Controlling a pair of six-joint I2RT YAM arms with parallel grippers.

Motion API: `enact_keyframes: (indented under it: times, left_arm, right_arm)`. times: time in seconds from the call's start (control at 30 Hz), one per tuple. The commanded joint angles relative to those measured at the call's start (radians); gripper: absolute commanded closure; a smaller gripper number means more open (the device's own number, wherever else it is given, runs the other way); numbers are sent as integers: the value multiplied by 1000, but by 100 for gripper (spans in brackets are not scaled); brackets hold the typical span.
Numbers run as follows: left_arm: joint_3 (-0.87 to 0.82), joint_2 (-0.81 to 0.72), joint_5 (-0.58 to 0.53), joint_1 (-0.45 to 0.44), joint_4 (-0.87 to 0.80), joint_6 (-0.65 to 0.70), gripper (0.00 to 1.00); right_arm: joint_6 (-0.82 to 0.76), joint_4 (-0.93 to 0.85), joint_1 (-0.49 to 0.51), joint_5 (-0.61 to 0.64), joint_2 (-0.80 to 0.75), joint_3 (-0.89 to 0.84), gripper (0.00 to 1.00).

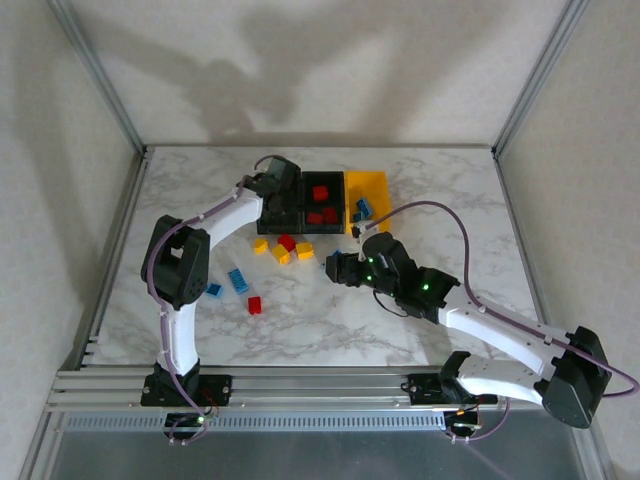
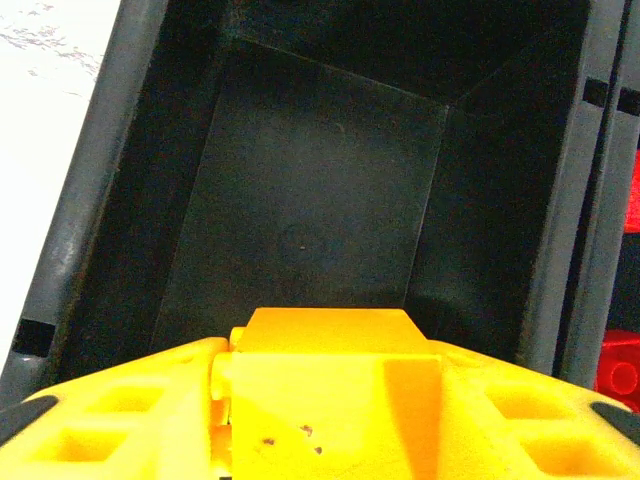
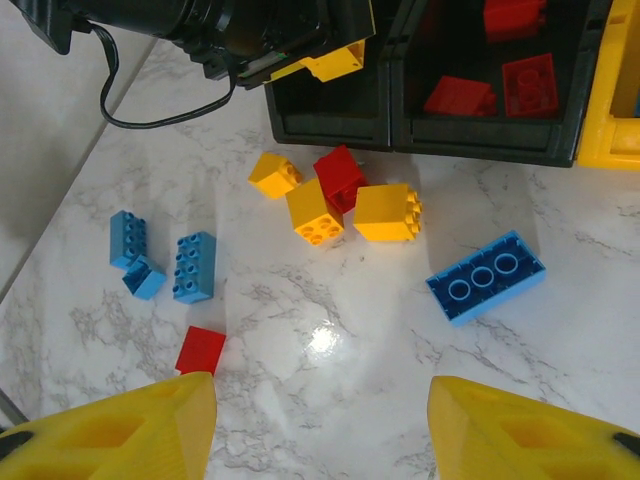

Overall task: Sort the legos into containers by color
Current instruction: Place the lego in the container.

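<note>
My left gripper is opening around a yellow lego and hangs over the left black container, whose floor is bare. The middle black container holds red legos. Blue legos lie in the yellow container. Loose on the marble are yellow legos, a red lego among them, an upturned blue lego, light blue legos and another red lego. My right gripper is open above the table with nothing between its fingers, just near of the upturned blue lego.
The left arm's wrist and cable overhang the left container's far left corner. A metal frame rail runs along the table's left edge. Bare marble lies right of the containers.
</note>
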Motion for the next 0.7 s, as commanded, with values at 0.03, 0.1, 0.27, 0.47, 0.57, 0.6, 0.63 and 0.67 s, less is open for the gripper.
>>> enact_keyframes:
  times: [0.03,0.1,0.27,0.47,0.57,0.6,0.63,0.67]
  left_arm:
    - [22,0,-32,-9,-36,10,41]
    - [22,-8,-31,-9,-36,11,38]
    - [20,-47,-26,-13,-42,12,40]
    - [-48,-205,-5,-45,-35,17,39]
    - [-154,-323,38,-56,6,17,38]
    - [-197,-366,57,-60,21,17,38]
    - [-236,-403,73,-61,34,17,38]
    - [-282,-446,92,-65,49,18,38]
  right_arm:
    - [8,-21,-8,23,-26,-8,42]
    - [7,-25,-10,25,-29,-6,42]
    - [12,-44,-13,32,-35,-1,42]
    - [83,-145,-29,83,7,35,34]
    - [139,-186,-37,119,41,53,28]
    - [155,-189,-42,118,54,58,27]
    - [173,-194,-45,122,69,63,27]
    - [192,-199,-46,124,89,69,27]
